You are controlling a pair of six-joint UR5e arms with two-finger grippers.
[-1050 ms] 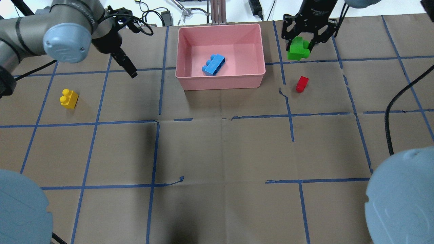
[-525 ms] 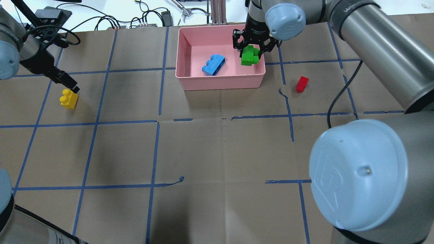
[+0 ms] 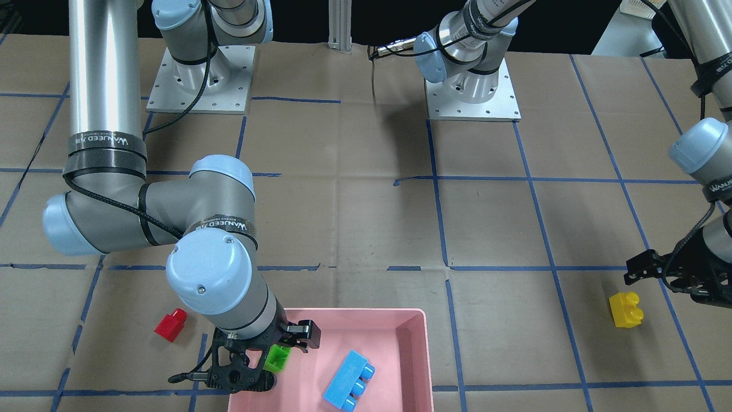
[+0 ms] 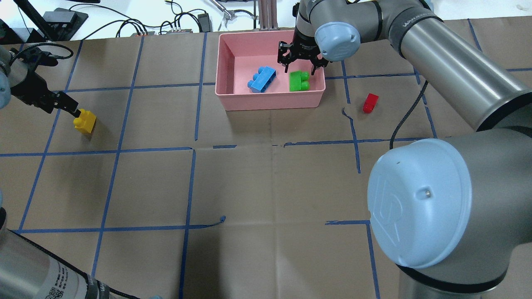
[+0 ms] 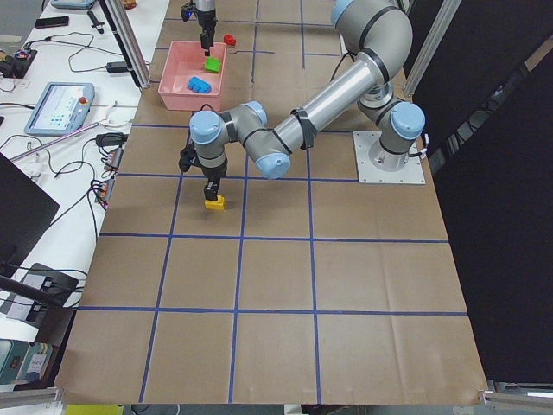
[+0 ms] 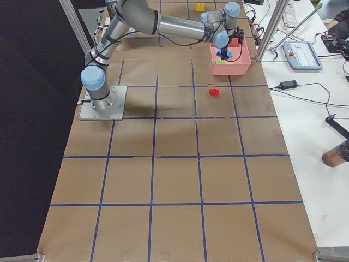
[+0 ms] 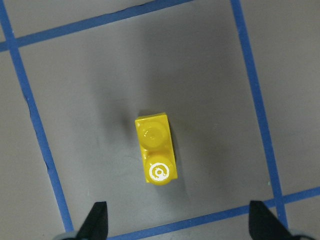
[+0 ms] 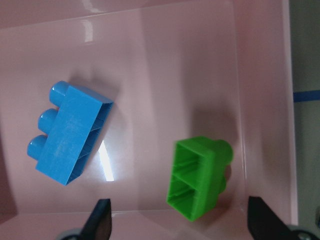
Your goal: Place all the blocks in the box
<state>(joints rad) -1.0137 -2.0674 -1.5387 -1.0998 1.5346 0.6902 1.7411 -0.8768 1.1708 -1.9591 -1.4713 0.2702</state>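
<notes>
The pink box point(image 4: 270, 101) holds the blue block point(image 4: 262, 79) and the green block point(image 4: 298, 81), which lies on its side. My right gripper point(image 4: 301, 66) is open and empty just above the green block; the right wrist view shows the green block point(image 8: 200, 177) and blue block point(image 8: 67, 145) below its spread fingertips point(image 8: 100, 217). The yellow block point(image 4: 84, 121) stands on the table at the left. My left gripper point(image 4: 68, 108) is open right above it, and the block point(image 7: 156, 149) sits between its fingertips point(image 7: 262, 220) in the left wrist view. The red block point(image 4: 370, 102) lies on the table right of the box.
The table is brown paper with a blue tape grid point(image 4: 191, 149). Cables and small devices point(image 4: 183, 20) lie beyond the far edge behind the box. My right arm's elbow point(image 4: 419, 207) fills the overhead view's lower right.
My right gripper carried the green block leftward over the box and let it go; it now lies in the box. My left gripper moved left and down to just above the yellow block.
</notes>
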